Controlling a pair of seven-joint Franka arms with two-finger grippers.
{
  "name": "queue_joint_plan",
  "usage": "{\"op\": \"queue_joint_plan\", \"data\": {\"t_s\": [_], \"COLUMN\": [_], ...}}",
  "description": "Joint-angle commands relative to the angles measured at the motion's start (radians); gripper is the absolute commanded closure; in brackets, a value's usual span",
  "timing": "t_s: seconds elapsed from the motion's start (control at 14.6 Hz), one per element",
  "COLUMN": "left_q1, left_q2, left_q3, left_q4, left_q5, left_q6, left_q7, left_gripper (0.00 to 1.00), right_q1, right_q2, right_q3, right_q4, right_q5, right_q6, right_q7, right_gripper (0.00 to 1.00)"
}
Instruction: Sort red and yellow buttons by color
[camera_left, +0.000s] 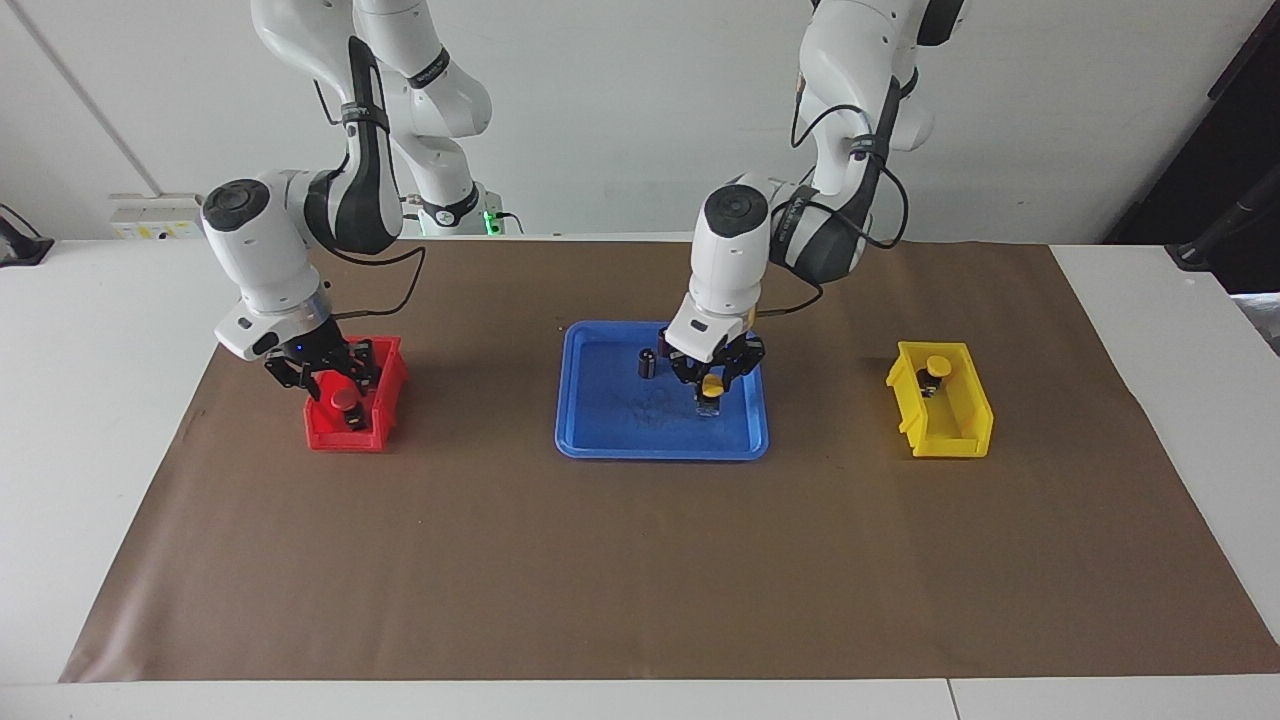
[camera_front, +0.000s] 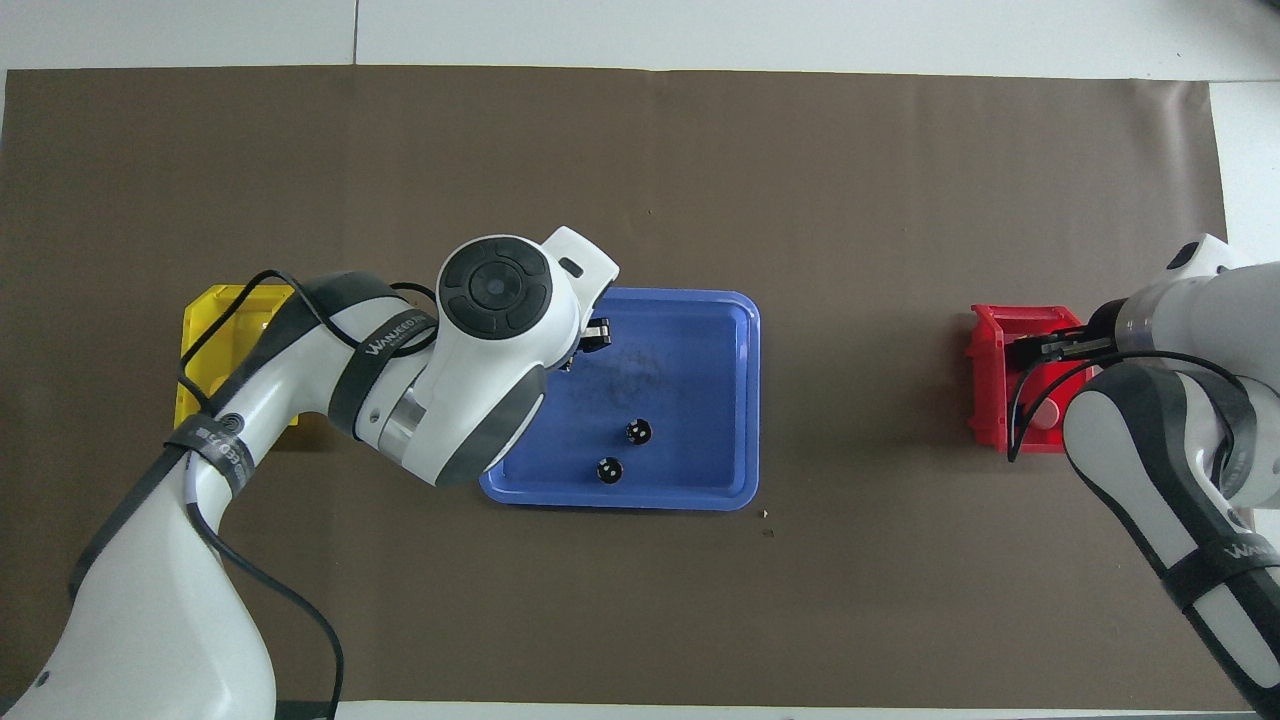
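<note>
**Two grippers at work: one button gripped, one being let go**

Two fingertips of the left gripper (camera_left: 712, 383) are being pressed together on a yellow button (camera_left: 711, 385), which is being held over the blue tray (camera_left: 600, 440); its base appears to be just clear of the tray floor, though contact is hard to rule out from this angle. Two dark cylinders (camera_front: 622, 450) are being left in the tray, nearer to the robots.

At the right arm's end of the table, the right gripper (camera_left: 335, 380) is being held over the red bin (camera_left: 325, 435) with its fingers parted, and a red button (camera_left: 345, 400) is sitting in the bin beneath them, seemingly released. A second red button in that bin is probably being hidden by the hand. Another yellow button (camera_left: 936, 366) is lying in the yellow bin (camera_left: 945, 440) at the left arm's end.

Risks are being judged as follows. The grip is being taken at the rounded cap, so the button could be squeezed out or tilted during the carry. A low carry could be causing the base to be clipped on the tray rim or the yellow bin's wall. On the red side, a finger could be catching the freed button as the hand is being raised.
</note>
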Motion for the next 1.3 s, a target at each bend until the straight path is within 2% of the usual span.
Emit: {"op": "queue_joint_plan", "data": {"t_s": [0.0,0.21,0.34,0.48,0.62,0.75,1.03,1.24], "left_q1": [0.177,0.376,0.460,0.491,0.506,0.526,0.545,0.545], "left_q2": [-0.106,-0.128,-0.141,-0.149,-0.160,-0.174,-0.174,-0.172], "left_q3": [0.008,0.010,0.010,0.014,0.014,0.014,0.014,0.014], "left_q4": [0.039,-0.002,-0.045,-0.071,-0.140,-0.206,-0.232,-0.314], "left_q5": [-0.052,-0.053,-0.053,-0.052,-0.052,-0.052,-0.050,-0.049], "left_q6": [-0.161,-0.136,-0.087,-0.059,0.032,0.094,0.102,0.206], "left_q7": [0.241,0.525,0.628,0.636,0.631,0.627,0.628,0.627], "left_gripper": [0.99,0.99,0.99,0.99,0.99,0.99,0.99,0.99], "right_q1": [-0.013,-0.012,-0.015,-0.029,-0.049,-0.018,-0.003,-0.007], "right_q2": [0.032,-0.012,-0.048,-0.056,-0.052,-0.066,-0.068,-0.060], "right_q3": [0.002,-0.001,-0.005,-0.011,-0.004,-0.028,-0.036,-0.030], "right_q4": [0.262,0.460,0.499,0.503,0.503,0.494,0.496,0.497], "right_q5": [0.003,0.006,0.006,0.008,0.008,0.008,0.005,0.006], "right_q6": [-0.253,-0.588,-0.698,-0.712,-0.715,-0.694,-0.697,-0.698], "right_q7": [-0.013,0.002,0.004,0.002,0.004,0.027,0.030,0.030], "right_gripper": [0.01,0.00,0.00,0.00,0.00,0.00,0.00,0.00]}}
